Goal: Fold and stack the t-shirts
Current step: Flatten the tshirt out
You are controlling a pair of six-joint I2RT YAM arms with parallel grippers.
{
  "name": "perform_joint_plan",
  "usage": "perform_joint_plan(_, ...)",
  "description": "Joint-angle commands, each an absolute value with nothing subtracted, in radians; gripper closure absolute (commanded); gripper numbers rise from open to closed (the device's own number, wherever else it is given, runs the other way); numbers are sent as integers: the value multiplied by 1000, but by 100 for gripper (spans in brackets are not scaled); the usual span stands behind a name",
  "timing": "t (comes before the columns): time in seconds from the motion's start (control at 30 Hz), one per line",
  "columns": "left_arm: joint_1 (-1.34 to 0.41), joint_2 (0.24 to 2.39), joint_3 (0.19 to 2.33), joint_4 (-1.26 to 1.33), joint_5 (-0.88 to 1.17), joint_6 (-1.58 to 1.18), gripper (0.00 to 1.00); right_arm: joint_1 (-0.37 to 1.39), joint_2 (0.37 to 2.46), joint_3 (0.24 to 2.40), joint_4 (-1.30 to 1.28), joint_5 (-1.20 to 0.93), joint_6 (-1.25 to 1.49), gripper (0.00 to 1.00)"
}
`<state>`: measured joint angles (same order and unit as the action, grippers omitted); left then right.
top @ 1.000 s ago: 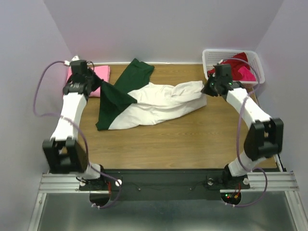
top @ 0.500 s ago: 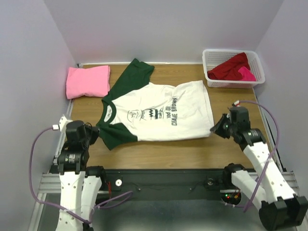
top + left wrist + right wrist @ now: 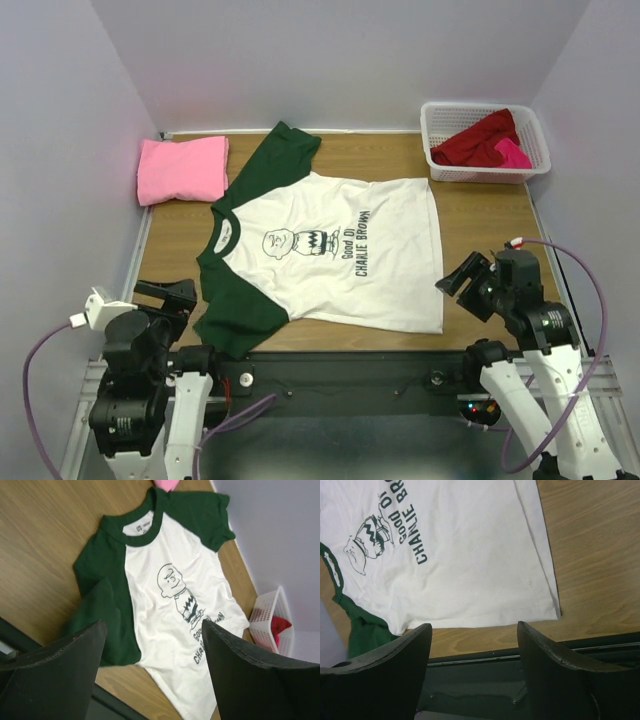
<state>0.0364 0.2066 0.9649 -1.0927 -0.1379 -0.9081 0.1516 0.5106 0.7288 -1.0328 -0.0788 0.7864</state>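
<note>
**A:** Shirt position, please. Where is the printed one?

**B:** The Charlie Brown tee (image 3: 330,250) lies spread flat on the wooden table (image 3: 480,220), print side up. Its collar points left and its hem points right. One dark green sleeve reaches toward the far edge. The other lies at the near edge and looks a little rumpled.

**A:** And the left gripper?

**B:** The left gripper (image 3: 185,300) is at the near left corner, just beside that near sleeve. Its fingers are spread wide with nothing between them. In the left wrist view the two dark fingers frame the tee (image 3: 175,600) from the near side, and no cloth is caught in the left gripper (image 3: 154,630).

**A:** Right side?

**B:** The right gripper (image 3: 458,280) is at the near right, close to the near corner of the hem. Its fingers are also apart and empty. The right wrist view looks past the right gripper (image 3: 474,630) at the hem and the lettering (image 3: 460,555), with bare wood to the right of the cloth.

**A:** What about the other shirts?

**B:** A pink tee (image 3: 183,170) sits folded in the far left corner, just beside the far sleeve. I cannot tell whether the two touch. The white lattice basket (image 3: 470,176) stands in the far right corner, right next to the spread tee. It holds a dark red shirt (image 3: 480,140) with a magenta shirt (image 3: 512,153) bunched against its right side.
</note>
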Motion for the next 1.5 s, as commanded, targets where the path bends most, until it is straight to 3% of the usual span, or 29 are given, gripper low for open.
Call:
perform_joint_plan(0.0, 40, 234, 1131, -1114, -236, -842, 8, 149, 560, 807, -979, -73, 709, 25)
perform_joint_plan(0.13, 38, 327, 1198, -1005, -230, -694, 10, 147, 753, 821, -836, -236, 585, 28)
perform_joint_plan(0.27, 38, 498, 1042, -737, -13, -675, 17, 147, 955, 862, -675, -241, 534, 34)
perform_joint_plan(0.37, 37, 615, 881, -510, 178, -719, 29, 149, 1139, 903, -609, -242, 525, 49)
perform_joint_plan(0.43, 28, 795, 813, -399, 180, -706, 43, 149, 1248, 914, -547, -245, 525, 60)
perform_joint_plan(0.53, 14, 929, 810, -325, 120, -664, 55, 147, 1336, 923, -519, -212, 523, 71)
perform_joint_plan(0.87, 14, 1282, 851, -149, 12, -548, 56, 149, 1480, 1006, -517, 121, 423, 65)
perform_joint_plan(1.07, 14, 1471, 877, -127, 9, -499, 55, 149, 1617, 1066, -514, 169, 420, 65)
perform_joint_plan(1.47, 14, 1575, 871, -91, -20, -494, 55, 147, 1709, 1066, -512, 163, 416, 67)
